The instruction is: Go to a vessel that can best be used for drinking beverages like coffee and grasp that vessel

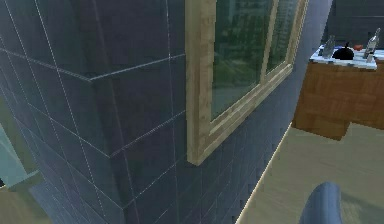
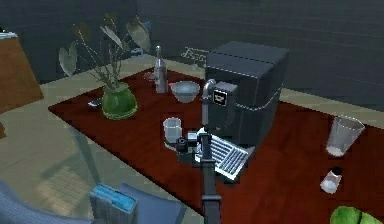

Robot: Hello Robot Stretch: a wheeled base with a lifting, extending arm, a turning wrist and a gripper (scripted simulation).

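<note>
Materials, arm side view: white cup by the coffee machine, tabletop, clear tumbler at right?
White cup: opaque, matte white, likely ceramic. Tabletop: reddish-brown, soft sheen, probably polished wood. Tumbler: see-through, table colour shows through it, looks like glass or clear plastic.

Red table carries coffee machine, white mug, bowl, plant, bottle, glass.
</note>
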